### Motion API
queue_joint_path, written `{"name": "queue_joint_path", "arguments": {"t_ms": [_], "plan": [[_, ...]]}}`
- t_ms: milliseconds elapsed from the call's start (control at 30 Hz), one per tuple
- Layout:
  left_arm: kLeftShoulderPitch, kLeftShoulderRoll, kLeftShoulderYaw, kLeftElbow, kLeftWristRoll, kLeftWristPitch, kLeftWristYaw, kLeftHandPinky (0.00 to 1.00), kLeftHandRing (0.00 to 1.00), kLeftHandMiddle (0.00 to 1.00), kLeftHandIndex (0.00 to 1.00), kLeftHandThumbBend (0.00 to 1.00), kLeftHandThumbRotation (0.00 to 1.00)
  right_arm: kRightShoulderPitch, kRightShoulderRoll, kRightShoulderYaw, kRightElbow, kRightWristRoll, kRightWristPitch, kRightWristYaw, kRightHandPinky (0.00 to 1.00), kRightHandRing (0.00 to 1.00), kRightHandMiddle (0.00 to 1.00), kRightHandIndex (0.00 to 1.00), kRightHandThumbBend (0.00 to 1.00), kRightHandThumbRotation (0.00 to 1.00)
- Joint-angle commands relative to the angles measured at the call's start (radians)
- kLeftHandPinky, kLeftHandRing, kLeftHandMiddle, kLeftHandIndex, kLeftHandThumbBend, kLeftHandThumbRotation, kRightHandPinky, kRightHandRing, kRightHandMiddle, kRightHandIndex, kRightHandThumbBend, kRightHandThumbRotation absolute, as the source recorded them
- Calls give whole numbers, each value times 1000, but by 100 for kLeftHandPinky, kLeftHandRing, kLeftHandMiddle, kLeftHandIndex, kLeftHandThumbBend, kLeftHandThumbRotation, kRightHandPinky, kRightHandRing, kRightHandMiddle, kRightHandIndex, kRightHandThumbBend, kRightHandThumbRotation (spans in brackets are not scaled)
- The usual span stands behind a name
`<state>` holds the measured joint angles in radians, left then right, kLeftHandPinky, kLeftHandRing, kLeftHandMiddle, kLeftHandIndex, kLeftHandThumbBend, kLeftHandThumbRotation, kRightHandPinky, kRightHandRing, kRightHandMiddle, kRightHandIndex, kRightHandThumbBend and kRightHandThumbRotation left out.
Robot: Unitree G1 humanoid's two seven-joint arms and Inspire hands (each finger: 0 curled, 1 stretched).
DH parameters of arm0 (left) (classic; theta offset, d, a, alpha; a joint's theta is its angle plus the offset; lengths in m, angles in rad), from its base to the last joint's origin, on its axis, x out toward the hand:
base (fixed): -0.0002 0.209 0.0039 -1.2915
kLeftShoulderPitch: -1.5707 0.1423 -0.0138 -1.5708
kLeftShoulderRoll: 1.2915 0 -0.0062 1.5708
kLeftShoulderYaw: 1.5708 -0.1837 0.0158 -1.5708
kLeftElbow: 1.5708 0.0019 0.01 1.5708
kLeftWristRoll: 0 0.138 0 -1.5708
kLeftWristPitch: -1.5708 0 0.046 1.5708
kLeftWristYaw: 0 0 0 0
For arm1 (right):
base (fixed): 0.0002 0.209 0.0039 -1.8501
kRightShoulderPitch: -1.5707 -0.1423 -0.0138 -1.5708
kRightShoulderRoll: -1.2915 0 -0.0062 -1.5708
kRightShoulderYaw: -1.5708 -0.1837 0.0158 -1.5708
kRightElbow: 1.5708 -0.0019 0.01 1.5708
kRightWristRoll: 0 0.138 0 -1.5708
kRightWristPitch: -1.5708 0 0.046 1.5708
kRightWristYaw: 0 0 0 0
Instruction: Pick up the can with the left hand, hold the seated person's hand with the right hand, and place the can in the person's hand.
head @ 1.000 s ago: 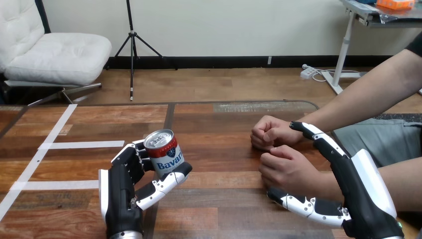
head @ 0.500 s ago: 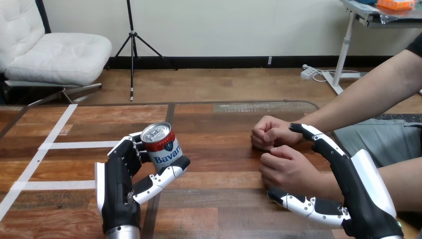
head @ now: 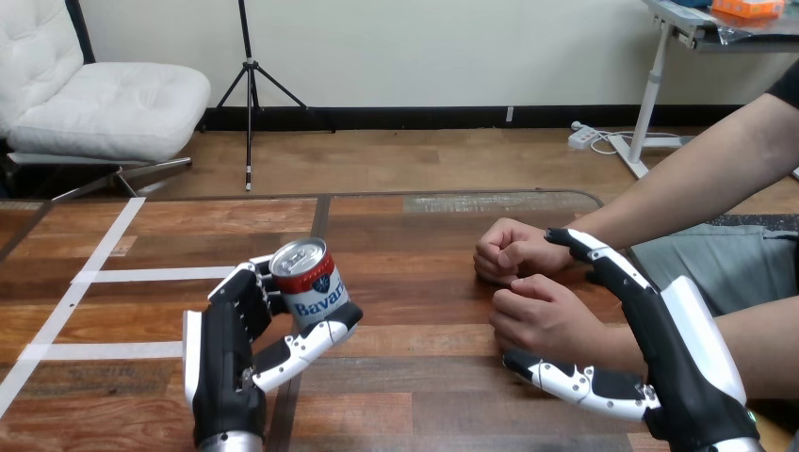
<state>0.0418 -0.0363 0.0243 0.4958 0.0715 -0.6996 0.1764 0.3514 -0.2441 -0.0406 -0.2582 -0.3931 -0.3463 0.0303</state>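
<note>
Step 1, the pick-up, reads as done: my left hand point(head: 226, 353) is clenched round the can point(head: 306, 282), fingers behind it and thumb across its lower front. The can is tilted and appears to be clear of the surface point(head: 415, 400), though its base is hidden by the thumb. Landmark: the person's nearer hand point(head: 542, 320). The can is well apart from it, off to my left. Step 2, the hold, looks only partly done. My right hand point(head: 683, 367) is released, with its fingers point(head: 612, 273) stretched along the far side of the landmark's wrist and its thumb point(head: 575, 381) lying just on the near side, so it brackets the wrist without closing round it. Whether there is contact I cannot tell. The landmark is balled into a fist, knuckles toward the can; the person's farther hand point(head: 509, 250), just beyond it, is also a fist. Left to do, as I judge it: close the right hand on the landmark, get the palm opened upward, carry the can across, and set it there.
</note>
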Motion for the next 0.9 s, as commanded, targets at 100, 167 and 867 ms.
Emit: {"name": "queue_joint_path", "arguments": {"t_ms": [100,167,867], "plan": [[-16,10,18,-98,-28,0,-19,54,45,47,56,58,0,-71,-3,0,-28,-7,4,-16,85,90,91,87,76,25],[-12,10,17,-104,-36,1,-28,53,45,48,56,58,0,-71,-4,-1,-31,-12,4,-18,86,90,91,87,76,26],[2,9,19,-96,34,-23,5,47,44,48,56,60,0,-42,-29,-31,-49,-93,-18,-55,87,87,86,84,76,19]]}}
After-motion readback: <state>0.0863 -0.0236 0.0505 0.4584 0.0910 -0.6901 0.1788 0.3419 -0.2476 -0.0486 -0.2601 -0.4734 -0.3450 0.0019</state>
